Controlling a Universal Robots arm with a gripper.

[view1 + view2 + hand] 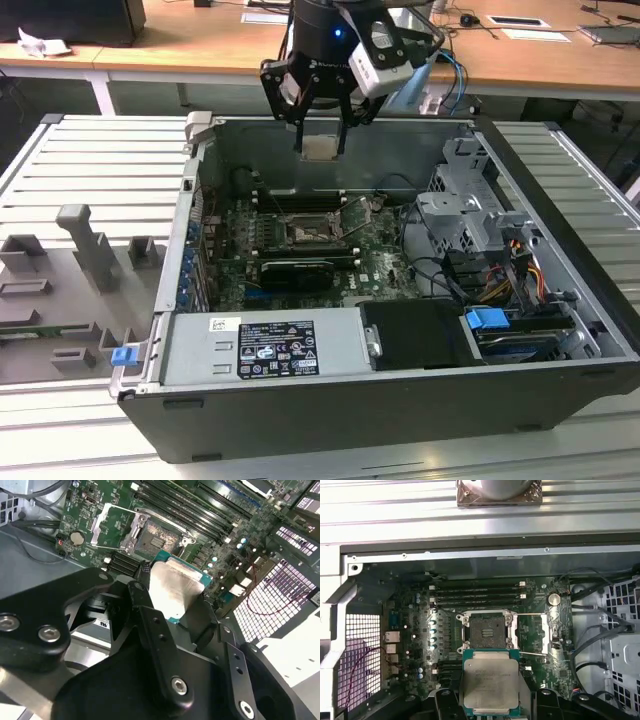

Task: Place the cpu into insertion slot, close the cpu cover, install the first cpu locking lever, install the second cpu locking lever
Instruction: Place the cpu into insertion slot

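Note:
My gripper (320, 146) hangs over the open computer case, shut on the cpu (319, 149), a flat beige-silver square with a green edge. In both wrist views the cpu (491, 682) (174, 586) sits between the black fingers (446, 702), held well above the board. The insertion slot (488, 631) (155, 541) (309, 232) lies bare and dark inside its silver rim on the green board. The cpu cover (94, 530) is swung open beside the slot. Two thin wire locking levers (530, 614) (536, 654) stand unlatched, away from the socket.
Long black memory slots (477, 592) run beside the socket. A metal drive cage (470, 215) with cables fills the case on the exterior view's right, and a labelled power supply (265, 345) lies at the front. Grey fixtures (85, 260) stand outside on the exterior view's left.

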